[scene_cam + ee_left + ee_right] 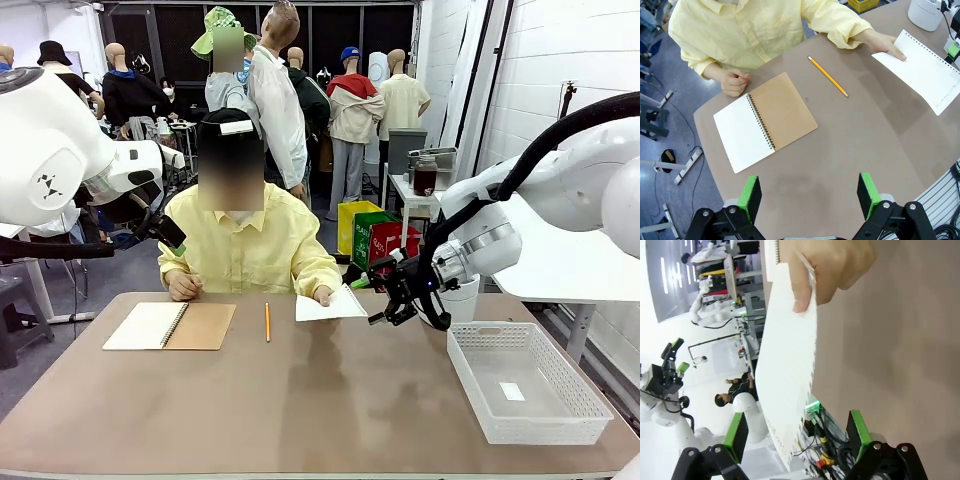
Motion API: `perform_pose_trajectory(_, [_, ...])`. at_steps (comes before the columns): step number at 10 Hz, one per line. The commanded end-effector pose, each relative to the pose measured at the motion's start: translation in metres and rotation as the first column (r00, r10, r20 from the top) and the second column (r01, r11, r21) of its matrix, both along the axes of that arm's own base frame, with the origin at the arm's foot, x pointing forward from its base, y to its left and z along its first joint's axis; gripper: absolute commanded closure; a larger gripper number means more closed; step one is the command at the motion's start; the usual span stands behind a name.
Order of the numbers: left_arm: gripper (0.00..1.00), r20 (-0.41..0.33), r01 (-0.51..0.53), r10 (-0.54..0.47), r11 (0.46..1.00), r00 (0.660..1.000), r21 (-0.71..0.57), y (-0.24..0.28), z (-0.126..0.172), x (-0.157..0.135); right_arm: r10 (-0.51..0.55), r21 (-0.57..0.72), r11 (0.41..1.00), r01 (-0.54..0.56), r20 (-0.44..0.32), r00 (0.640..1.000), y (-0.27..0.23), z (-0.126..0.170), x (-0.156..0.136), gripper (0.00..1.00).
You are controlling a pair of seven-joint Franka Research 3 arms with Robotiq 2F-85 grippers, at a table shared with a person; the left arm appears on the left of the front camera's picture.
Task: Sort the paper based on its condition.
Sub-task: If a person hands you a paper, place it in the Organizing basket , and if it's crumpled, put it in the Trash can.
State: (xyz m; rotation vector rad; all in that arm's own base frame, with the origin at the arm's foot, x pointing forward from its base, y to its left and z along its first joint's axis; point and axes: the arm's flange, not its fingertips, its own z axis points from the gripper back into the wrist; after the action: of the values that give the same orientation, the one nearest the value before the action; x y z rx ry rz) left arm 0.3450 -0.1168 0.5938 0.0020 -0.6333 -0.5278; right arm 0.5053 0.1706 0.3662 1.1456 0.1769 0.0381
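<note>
A person in a yellow shirt holds out one sheet of white paper (pixel 335 305) with a hand (pixel 322 295) at the table's far middle. It has a perforated edge and is lifted off the table. My right gripper (pixel 372 300) is open at the sheet's right edge. In the right wrist view the paper (pixel 790 355) reaches down between my open right gripper's (pixel 796 432) green pads (pixel 735 437), with the person's fingers pinching its far end. My left gripper (pixel 178 245) hangs high at the left. It is open (pixel 809 197) and empty above the table.
A spiral notebook (pixel 170 325) lies open at the far left, with a pencil (pixel 267 322) beside it. A white plastic basket (pixel 466 380) stands at the right, holding a small white slip (pixel 512 391). A white cup (pixel 460 300) sits behind my right gripper.
</note>
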Motion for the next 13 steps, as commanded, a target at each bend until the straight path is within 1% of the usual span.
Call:
perform_pose_trajectory(1, [0.0,-0.007,0.001,-0.001,1.0,1.0,-0.001,0.001,0.0,0.0,0.001,0.056,0.998,0.001,-0.043,0.999,0.008,0.005,0.011,0.0])
perform_pose_trajectory(2, [0.0,-0.007,0.001,-0.001,1.0,1.0,-0.001,0.001,0.0,0.0,0.008,0.064,0.998,-0.004,-0.062,0.998,0.01,0.004,0.013,0.0])
perform_pose_trajectory(3, [0.0,-0.007,0.001,-0.001,1.0,1.0,-0.001,0.001,0.0,0.0,0.021,0.068,0.998,-0.016,-0.075,0.997,0.013,0.004,0.014,0.06])
perform_pose_trajectory(4, [0.0,-0.007,0.001,-0.001,1.0,1.0,-0.001,0.001,0.0,0.0,0.012,0.052,0.999,-0.007,-0.094,0.996,0.014,0.003,0.016,0.26])
perform_pose_trajectory(5, [0.0,-0.007,0.001,-0.001,1.0,1.0,-0.001,0.001,0.0,0.0,0.008,0.045,0.999,-0.003,-0.109,0.994,0.015,0.001,0.016,0.3])
perform_pose_trajectory(7, [0.0,-0.007,0.001,-0.001,1.0,1.0,-0.001,0.001,0.0,0.0,0.008,0.036,0.999,-0.004,-0.136,0.991,0.017,-0.002,0.017,0.3])
perform_pose_trajectory(8, [0.0,-0.007,0.001,-0.001,1.0,1.0,-0.001,0.001,0.0,0.0,0.007,0.023,1.0,-0.003,-0.15,0.989,0.016,-0.003,0.018,0.35])
perform_pose_trajectory(9, [0.0,-0.007,0.001,-0.001,1.0,1.0,-0.001,0.001,0.0,0.0,-0.011,0.008,1.0,0.013,-0.161,0.987,0.015,-0.005,0.019,0.45])
perform_pose_trajectory(11, [0.0,-0.007,0.001,-0.001,1.0,1.0,-0.001,0.001,0.0,0.0,-0.016,-0.01,1.0,0.015,-0.185,0.983,0.014,-0.009,0.02,0.45])
perform_pose_trajectory(13, [0.0,-0.007,0.001,-0.001,1.0,1.0,-0.001,0.001,0.0,0.0,-0.022,-0.016,1.0,0.019,-0.186,0.982,0.014,-0.011,0.02,0.63])
